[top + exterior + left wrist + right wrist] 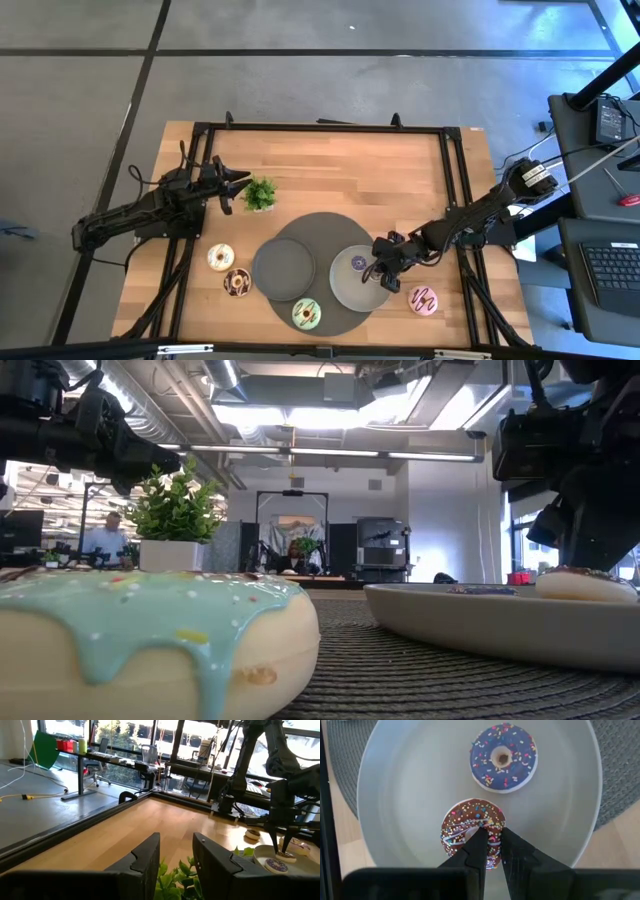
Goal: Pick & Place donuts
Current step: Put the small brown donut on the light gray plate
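Observation:
My right gripper (492, 834) points down over the right grey plate (345, 290) and is shut on a tiny brown sprinkled donut (465, 827). A tiny purple donut (503, 757) lies flat on the same plate. The pale green donut (306, 314) sits on the dark mat. The white donut (221, 257) and the chocolate donut (238, 283) lie on the wood left of the mat. The pink donut (423, 299) lies on the wood right of the plate. My left gripper (232, 183) waits open by the small plant (260, 193). My right gripper comes from above, pointing down, onto the brown donut's ring wall (492, 822). One finger (479, 845) stands at the hole and the other finger (512, 847) at the ring's outer edge. The donut lies flat on the plate.
A second grey plate (284, 268) sits on the round dark mat (320, 225). The potted plant stands just in front of my left gripper. Black rails (455, 180) frame the table. Bare wood (350, 175) lies toward the far edge. People sit in the room beyond.

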Controlling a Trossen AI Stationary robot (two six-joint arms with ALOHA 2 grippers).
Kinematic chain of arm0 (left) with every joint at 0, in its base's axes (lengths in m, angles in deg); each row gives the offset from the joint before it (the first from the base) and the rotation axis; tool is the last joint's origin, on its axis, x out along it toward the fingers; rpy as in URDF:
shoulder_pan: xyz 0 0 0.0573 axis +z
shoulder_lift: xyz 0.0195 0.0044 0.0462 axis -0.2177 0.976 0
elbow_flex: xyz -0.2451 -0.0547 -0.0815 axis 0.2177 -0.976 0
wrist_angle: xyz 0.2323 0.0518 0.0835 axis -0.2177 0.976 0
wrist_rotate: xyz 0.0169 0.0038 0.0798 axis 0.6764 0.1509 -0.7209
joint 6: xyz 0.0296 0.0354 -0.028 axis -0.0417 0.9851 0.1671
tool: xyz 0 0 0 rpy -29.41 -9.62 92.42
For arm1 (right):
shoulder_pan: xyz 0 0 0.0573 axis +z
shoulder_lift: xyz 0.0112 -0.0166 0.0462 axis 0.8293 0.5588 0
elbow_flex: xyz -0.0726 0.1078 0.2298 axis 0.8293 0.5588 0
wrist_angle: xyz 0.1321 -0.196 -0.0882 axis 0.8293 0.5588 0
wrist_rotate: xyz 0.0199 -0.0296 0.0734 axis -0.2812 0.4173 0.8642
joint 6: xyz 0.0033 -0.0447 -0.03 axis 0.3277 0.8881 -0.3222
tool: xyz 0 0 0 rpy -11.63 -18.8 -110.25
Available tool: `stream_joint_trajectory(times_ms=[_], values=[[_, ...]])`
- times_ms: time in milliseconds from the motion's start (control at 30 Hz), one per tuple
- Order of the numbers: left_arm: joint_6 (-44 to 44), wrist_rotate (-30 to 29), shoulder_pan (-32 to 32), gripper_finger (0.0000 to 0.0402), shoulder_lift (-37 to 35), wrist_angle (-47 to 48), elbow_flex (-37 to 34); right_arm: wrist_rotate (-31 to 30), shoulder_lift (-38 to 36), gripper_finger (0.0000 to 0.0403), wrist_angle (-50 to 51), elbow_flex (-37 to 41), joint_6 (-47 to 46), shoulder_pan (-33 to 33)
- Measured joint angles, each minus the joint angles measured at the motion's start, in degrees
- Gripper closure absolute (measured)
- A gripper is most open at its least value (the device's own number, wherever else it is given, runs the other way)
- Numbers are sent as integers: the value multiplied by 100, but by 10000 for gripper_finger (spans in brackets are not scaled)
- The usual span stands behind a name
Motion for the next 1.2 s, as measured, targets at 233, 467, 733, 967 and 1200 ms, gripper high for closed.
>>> stream_joint_trajectory(times_ms=[233,467,733,967,1200], values=[[0,0,0,290,-1,0,0,-31,-3,349,-111,2,-49,-1],[0,0,0,290,-1,0,0,-52,-4,349,-103,2,-133,-2],[0,2,0,290,0,0,0,-50,-4,349,-98,2,-131,-2],[-1,2,0,290,-1,0,0,-50,-4,349,-96,2,-133,-2],[-2,2,0,290,0,2,0,-50,-4,349,-143,5,-128,-2]])
